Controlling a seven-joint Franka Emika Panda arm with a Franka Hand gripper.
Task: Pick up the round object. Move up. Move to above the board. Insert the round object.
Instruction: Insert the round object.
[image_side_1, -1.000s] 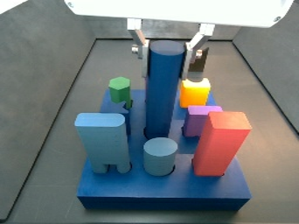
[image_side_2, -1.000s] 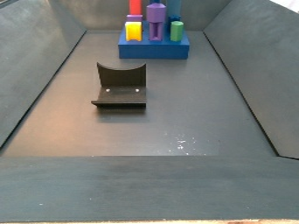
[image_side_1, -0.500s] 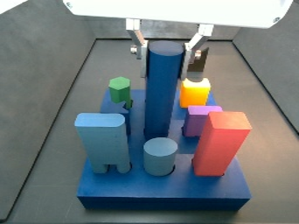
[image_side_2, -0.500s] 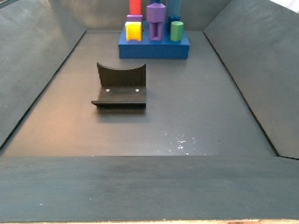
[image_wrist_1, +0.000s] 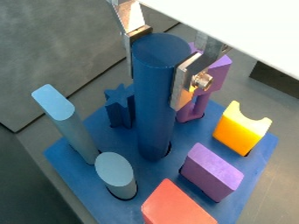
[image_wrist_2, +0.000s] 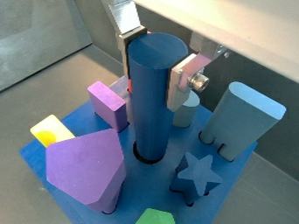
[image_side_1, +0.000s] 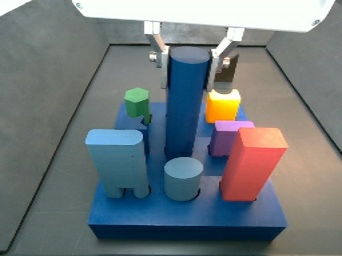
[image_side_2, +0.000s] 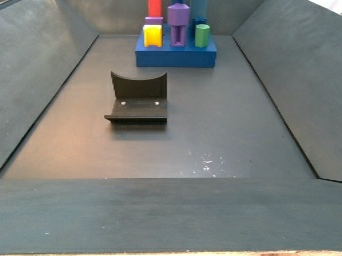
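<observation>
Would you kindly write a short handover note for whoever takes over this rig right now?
Gripper: above the board, its finger plates on either side of the top of the tall blue cylinder; whether they still clamp it cannot be told.
Cylinder: upright, its lower end in the round hole near the middle of the blue board, among the other pieces.
Fixture: stands on the floor, nothing in it.
Done: pick-up, lift, move over the board; insertion only begun.
Left: lower the cylinder the rest of the way, open the fingers, retreat upward.

Pincer (image_wrist_1: 163, 57) upright over board, plates on either side of the cylinder (whether clamped cannot be told).
</observation>
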